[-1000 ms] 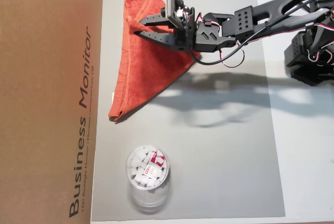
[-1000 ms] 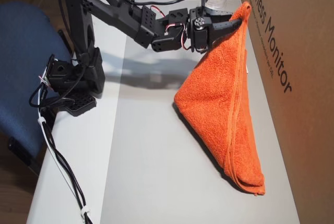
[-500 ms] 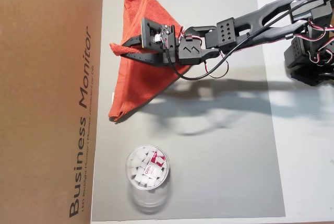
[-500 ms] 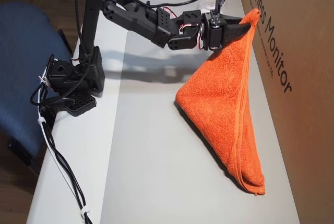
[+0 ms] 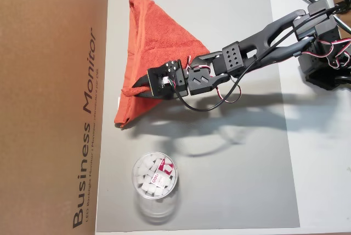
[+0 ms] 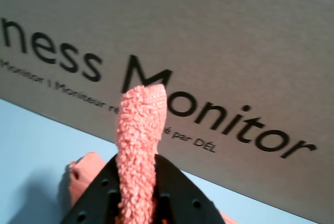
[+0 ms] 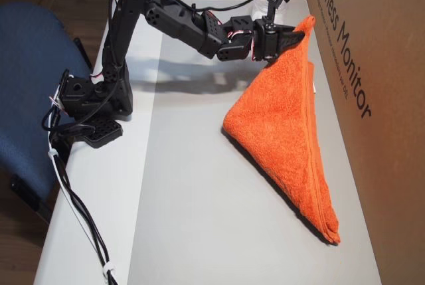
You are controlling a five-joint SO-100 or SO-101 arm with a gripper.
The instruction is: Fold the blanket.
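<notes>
The hand (image 6: 136, 195) is clamped on a corner of the blanket (image 5: 159, 49) — the wrist view alone shows the black fingers (image 6: 99, 192) squeezing the terry tuft, which pokes up against the cardboard box (image 6: 219, 36) lettering. In an overhead view the hand (image 5: 141, 86) sits low on the folded triangle, near the box (image 5: 52, 103); in another overhead view the blanket (image 7: 285, 132) lies on the grey mat (image 7: 192, 218) of the counter (image 7: 86, 232), its lifted corner touching the box edge. A plastic jar (image 5: 155, 182) stands apart. Since half a second ago the hand has carried the corner along the box toward the jar, stretching the triangle.
</notes>
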